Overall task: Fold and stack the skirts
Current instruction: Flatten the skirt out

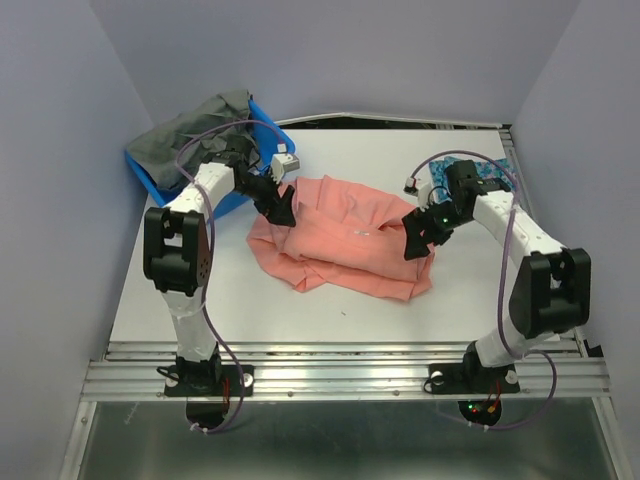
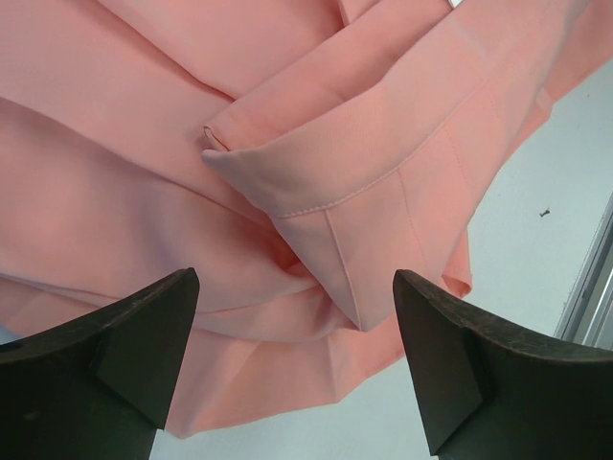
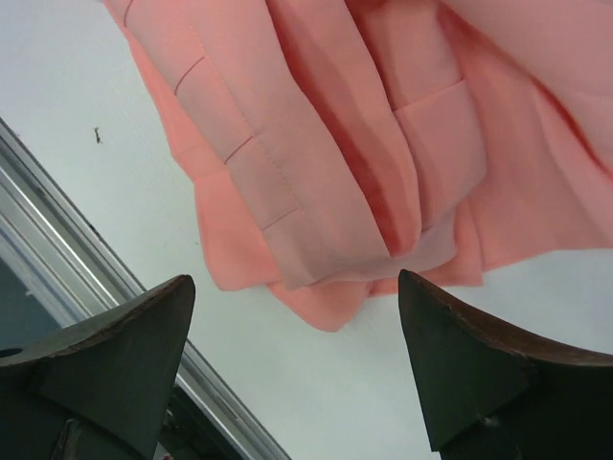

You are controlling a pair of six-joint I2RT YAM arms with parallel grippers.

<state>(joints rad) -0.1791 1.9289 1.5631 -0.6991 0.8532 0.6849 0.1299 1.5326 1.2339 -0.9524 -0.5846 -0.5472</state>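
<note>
On the bench (image 1: 250, 300) the pink skirt (image 1: 345, 250) lay roughly folded, both pairs of jaws spread over its ends, empty; another fold likely called for pinching its edge.

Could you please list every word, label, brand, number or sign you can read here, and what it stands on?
No readable text in any view.
The salmon-pink skirt shows only plain cloth, pleats and stitching.
The blue basket shows no marking that can be made out.
</note>
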